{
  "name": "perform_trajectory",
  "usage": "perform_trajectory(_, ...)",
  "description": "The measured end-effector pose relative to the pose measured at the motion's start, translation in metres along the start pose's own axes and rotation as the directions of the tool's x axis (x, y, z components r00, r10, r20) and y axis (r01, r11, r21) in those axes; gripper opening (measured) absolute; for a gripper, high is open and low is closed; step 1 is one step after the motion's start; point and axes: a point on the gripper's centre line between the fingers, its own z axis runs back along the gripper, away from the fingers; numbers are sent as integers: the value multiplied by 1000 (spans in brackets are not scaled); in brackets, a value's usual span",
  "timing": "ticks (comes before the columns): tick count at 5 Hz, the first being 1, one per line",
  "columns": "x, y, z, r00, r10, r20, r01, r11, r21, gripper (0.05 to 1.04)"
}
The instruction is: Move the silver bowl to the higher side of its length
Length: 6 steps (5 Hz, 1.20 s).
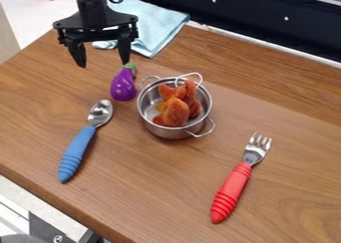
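You're poising the claw (pixel 103 65) wide and empty at ten o'clock from the bowl (pixel 166 133), presumably for straddling its rim.

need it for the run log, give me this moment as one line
gripper open | eggplant below | silver bowl on table, ungrasped

A polished metal bowl (pixel 174 132) shines on a smooth, wood-grained counter (pixel 150 187) near a glossy eggplant (pixel 123 85) and a soft cloth (pixel 150 23). The metal spoon (pixel 100 112) and fork (pixel 257 148) have matt, plastic-looking handles with ridged ends.
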Motion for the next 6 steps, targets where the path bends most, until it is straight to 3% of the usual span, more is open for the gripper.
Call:
perform_trajectory(1, -7, 0, -9, 999, 6, -34, -6, 1000, 4, 998)
perform_trajectory(3, -41, -31, -22, 998, 33, -55, -36, 999, -42, 998)
perform_trajectory(4, -50, -41, -12, 997, 21, -79, -28, 995, -91, 998)
perform_trajectory(5, -61, -46, -14, 994, -1, -111, -11, 995, -100, 998)
perform_trajectory(6, -67, -47, -18, 995, -14, -94, 6, 997, -83, 998)
